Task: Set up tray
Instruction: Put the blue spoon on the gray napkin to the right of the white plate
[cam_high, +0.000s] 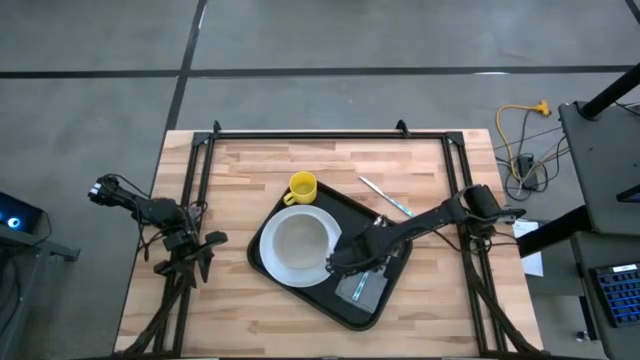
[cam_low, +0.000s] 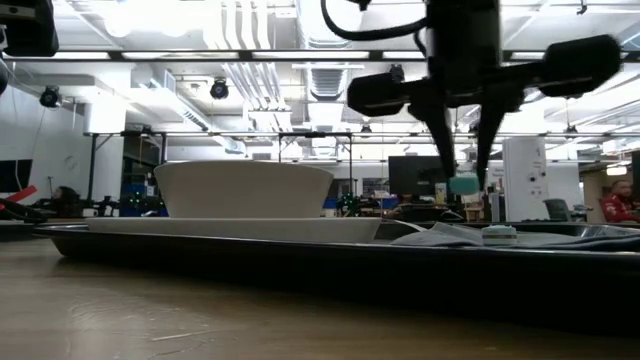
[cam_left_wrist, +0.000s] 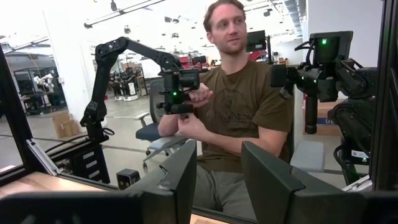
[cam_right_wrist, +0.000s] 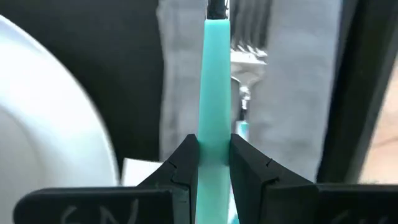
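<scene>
The right hand (cam_right_wrist: 213, 163), pinching a teal-handled utensil (cam_right_wrist: 213, 81) above the tray's (cam_high: 392, 282) grey napkin (cam_right_wrist: 292, 93), risks dropping it crooked onto the fork (cam_right_wrist: 247, 59).

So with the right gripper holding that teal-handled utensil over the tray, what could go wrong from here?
1. The right gripper pinches the teal handle on a narrow hold; the utensil might pivot or slip on release.
2. A fork already lies on the grey napkin directly beneath, so the new piece may land across it.
3. The white plate sits close beside the gripper on the tray; a sideways move could nudge it.
</scene>
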